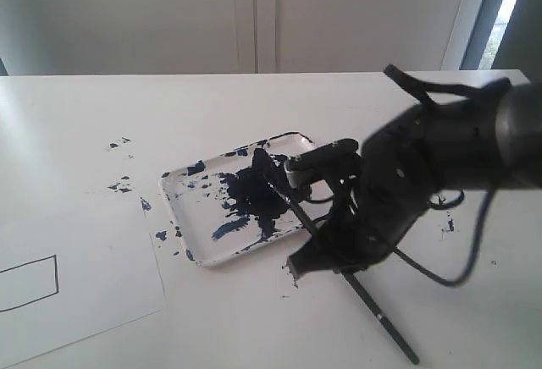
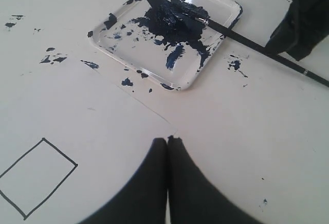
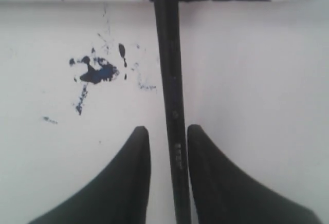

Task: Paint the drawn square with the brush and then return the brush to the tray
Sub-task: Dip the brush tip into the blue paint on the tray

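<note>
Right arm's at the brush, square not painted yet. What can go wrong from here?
1. The right fingers straddle the brush with only slim gaps; closing off-centre may roll or nudge it.
2. Its tip lies in the tray's paint patch; a loaded tip may drip on the way to the drawn square.
3. The handle crosses the tray rim, so a lift may tug the tray.

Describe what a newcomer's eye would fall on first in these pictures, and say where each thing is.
The white tray near the middle of the table, smeared with a big blue-black paint patch, stands out first. A long black brush lies with its tip in that paint and its handle out over the rim, the right end effector straddling the handle, jaws open. On the paper at the left, the drawn square is unpainted.
</note>
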`<action>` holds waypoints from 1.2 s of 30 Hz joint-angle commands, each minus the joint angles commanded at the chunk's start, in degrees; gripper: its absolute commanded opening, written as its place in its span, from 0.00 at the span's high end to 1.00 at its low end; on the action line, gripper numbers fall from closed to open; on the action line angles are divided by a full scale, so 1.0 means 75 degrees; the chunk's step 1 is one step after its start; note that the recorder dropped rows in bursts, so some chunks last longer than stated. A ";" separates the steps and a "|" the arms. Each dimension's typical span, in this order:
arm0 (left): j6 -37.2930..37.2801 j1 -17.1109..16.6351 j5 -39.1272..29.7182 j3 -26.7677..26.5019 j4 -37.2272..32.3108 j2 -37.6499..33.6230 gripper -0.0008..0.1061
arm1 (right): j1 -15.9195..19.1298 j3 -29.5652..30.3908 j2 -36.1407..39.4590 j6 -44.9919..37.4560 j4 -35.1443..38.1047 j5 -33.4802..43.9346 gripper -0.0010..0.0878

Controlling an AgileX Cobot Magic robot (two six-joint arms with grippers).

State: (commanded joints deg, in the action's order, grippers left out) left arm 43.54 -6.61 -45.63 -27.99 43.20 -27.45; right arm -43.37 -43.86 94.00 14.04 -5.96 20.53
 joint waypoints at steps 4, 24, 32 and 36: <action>0.0000 0.0000 -0.0016 0.0000 0.0000 0.0000 0.99 | 0.0000 0.1060 -0.0430 0.0199 0.0000 -0.2048 0.70; 0.0000 0.0000 -0.0106 0.0000 0.0046 0.0000 0.99 | 0.0217 0.1368 -0.0078 -0.0345 -0.0045 -0.2578 0.70; 0.0016 0.0000 -0.0119 0.0000 0.0046 0.0000 0.99 | 0.0455 0.1368 -0.0078 -0.0467 -0.0045 -0.2562 0.70; 0.0017 0.0000 -0.0102 0.0000 0.0046 0.0000 0.99 | 0.0455 0.1368 0.0038 -0.0604 -0.0045 -0.2441 0.70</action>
State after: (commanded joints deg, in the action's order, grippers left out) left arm 43.67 -6.61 -46.39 -27.99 43.55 -27.45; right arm -39.96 -33.60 94.28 9.51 -6.30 2.22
